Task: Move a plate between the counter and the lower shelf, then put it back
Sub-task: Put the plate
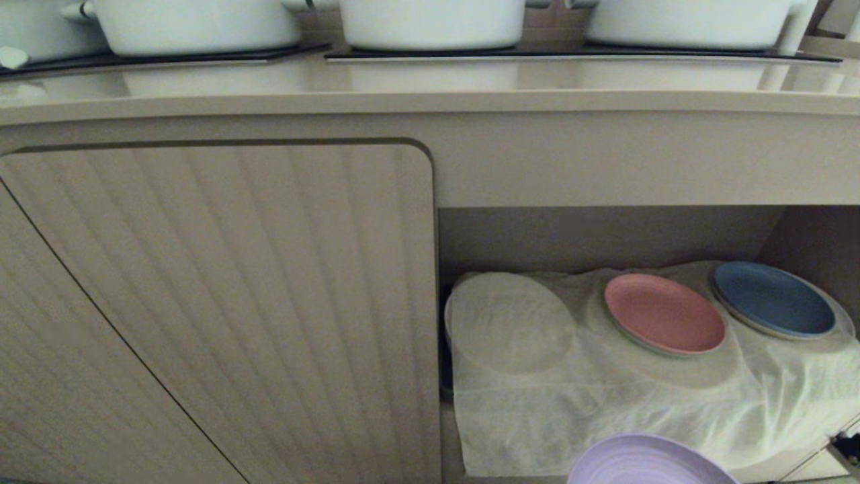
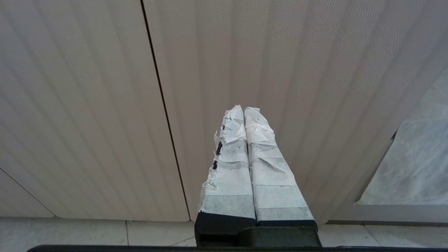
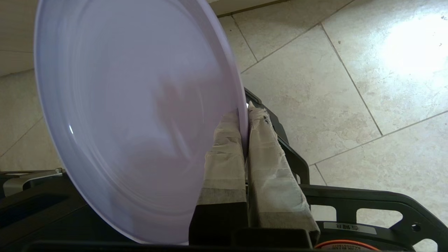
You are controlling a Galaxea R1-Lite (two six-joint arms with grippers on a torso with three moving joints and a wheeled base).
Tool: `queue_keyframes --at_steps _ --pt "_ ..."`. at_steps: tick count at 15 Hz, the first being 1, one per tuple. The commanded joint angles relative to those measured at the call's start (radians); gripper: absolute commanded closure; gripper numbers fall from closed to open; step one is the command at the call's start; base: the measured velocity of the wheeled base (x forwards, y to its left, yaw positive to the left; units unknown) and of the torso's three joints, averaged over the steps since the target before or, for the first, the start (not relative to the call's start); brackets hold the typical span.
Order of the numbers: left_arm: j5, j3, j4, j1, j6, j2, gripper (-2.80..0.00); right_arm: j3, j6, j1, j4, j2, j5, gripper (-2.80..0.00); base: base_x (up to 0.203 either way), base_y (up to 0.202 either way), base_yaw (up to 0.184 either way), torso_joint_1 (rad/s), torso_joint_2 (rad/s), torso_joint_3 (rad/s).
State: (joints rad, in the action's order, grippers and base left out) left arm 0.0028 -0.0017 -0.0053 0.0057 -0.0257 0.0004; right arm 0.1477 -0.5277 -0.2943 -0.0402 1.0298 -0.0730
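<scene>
Down by the shelf [image 1: 571, 417], right fingers [image 3: 245, 115] pinch the plate [image 3: 133, 115]; it belongs on the bench [image 1: 430, 87] next. Left fingers [image 2: 244, 112] closed, empty.

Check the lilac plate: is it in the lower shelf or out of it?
Out. The right gripper pinches the plate's rim above floor tiles; the head view shows it before the lower shelf.

The plate [image 3: 133, 119] is small, round and pale purple. It is tipped up on its edge, low down in front of the lower shelf [image 1: 605, 410], far below the counter [image 1: 430, 101].
</scene>
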Motion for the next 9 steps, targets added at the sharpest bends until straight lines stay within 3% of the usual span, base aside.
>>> queue_keyframes --at_steps 1,9 --pt "0.0 0.0 -0.001 0.0 0.0 0.001 0.0 0.0 -0.003 0.0 0.002 0.003 -0.001 0.0 0.0 0.0 0.0 0.0 0.0 0.0" --pt "0.0 0.0 -0.001 0.0 0.006 0.001 0.0 -0.023 -0.003 -0.011 0.042 0.003 0.002 0.0 0.0 0.0 0.0 0.0 0.0 0.0"
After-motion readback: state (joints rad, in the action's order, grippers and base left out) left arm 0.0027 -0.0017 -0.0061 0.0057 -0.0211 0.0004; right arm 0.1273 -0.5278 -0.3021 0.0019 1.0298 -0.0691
